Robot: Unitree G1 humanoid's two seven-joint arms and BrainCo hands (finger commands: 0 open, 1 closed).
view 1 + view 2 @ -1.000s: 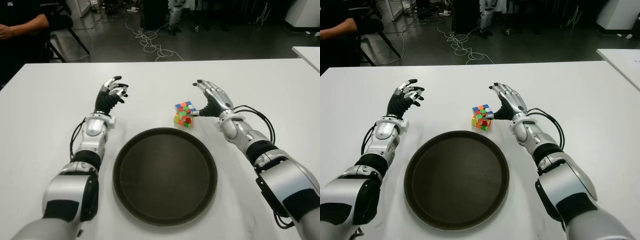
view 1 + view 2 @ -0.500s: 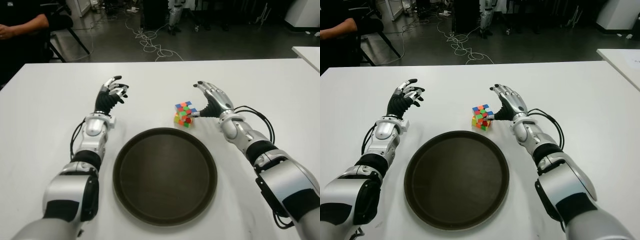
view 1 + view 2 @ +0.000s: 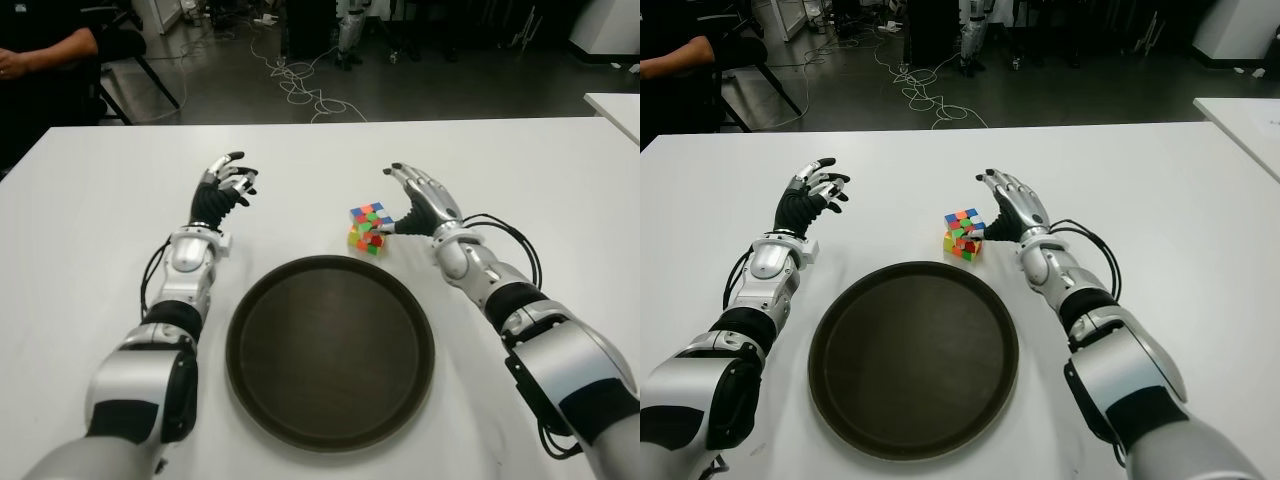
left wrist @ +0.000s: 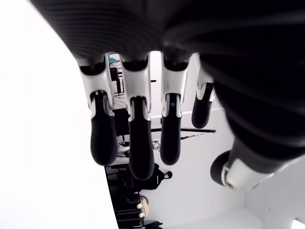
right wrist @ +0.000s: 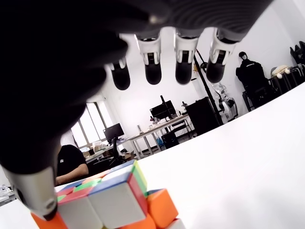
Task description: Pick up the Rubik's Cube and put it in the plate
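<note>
The Rubik's Cube (image 3: 368,228) sits on the white table just beyond the far rim of the round dark plate (image 3: 330,348). It looks twisted, its top layer turned against the lower ones. My right hand (image 3: 415,200) is right beside the cube on its right, fingers spread above it and the thumb tip against its side; the right wrist view shows the cube (image 5: 107,198) under the open fingers (image 5: 151,64). My left hand (image 3: 225,185) is held up to the left of the cube, well apart from it, fingers loosely extended and holding nothing.
The white table (image 3: 90,230) spreads wide on both sides of the plate. A person's arm (image 3: 40,45) shows at the far left beyond the table edge. Cables (image 3: 300,85) lie on the dark floor behind. Another white table corner (image 3: 620,105) is at the far right.
My right hand has lowered slightly beside the cube. The cube, the plate and my left hand have not moved.
</note>
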